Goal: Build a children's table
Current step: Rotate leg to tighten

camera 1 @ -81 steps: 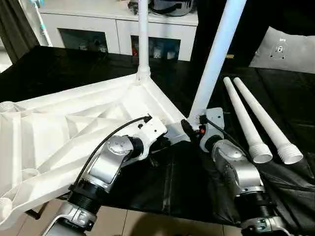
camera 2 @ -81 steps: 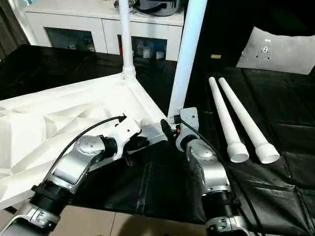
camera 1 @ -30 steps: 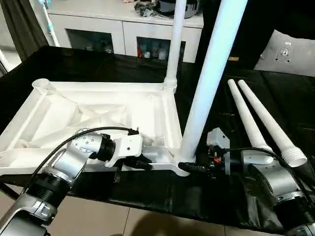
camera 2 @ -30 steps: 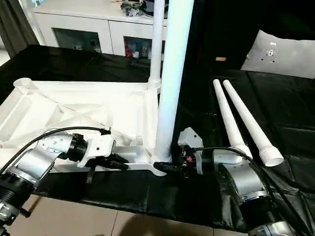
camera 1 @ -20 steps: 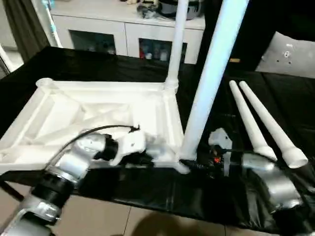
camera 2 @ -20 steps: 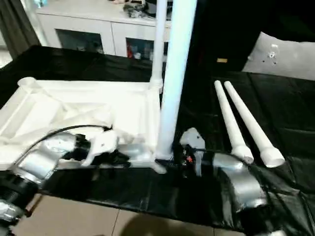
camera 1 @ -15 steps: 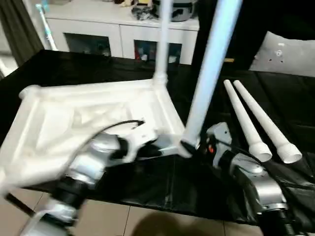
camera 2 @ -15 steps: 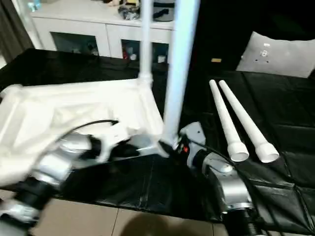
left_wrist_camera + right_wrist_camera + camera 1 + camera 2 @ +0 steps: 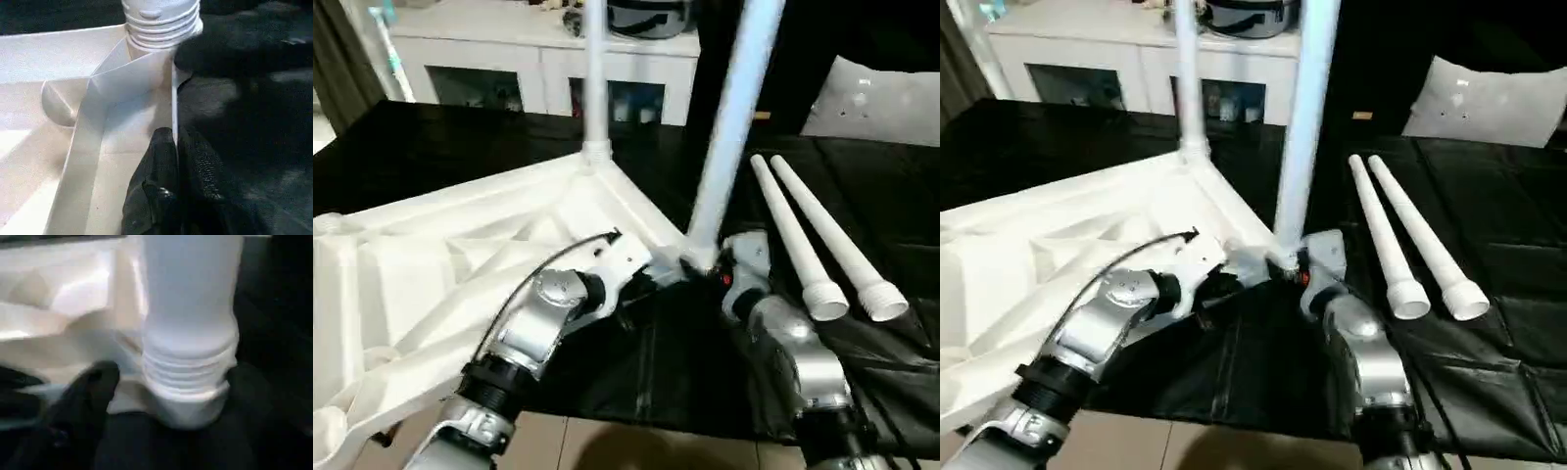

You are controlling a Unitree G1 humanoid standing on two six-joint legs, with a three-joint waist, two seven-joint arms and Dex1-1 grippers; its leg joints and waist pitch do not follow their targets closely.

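The left gripper (image 9: pixel 171 196) is clamped shut on the upturned table top's rim (image 9: pixel 173 105), the upright leg (image 9: pixel 190 308) stands straight ahead of the right gripper (image 9: pixel 710 269), whose spread I cannot tell, two loose legs (image 9: pixel 822 240) lying beyond.

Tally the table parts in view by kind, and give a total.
Tabletop: 1
Legs standing in corner sockets: 2
Loose legs lying on the black cloth: 2
Total: 5 parts
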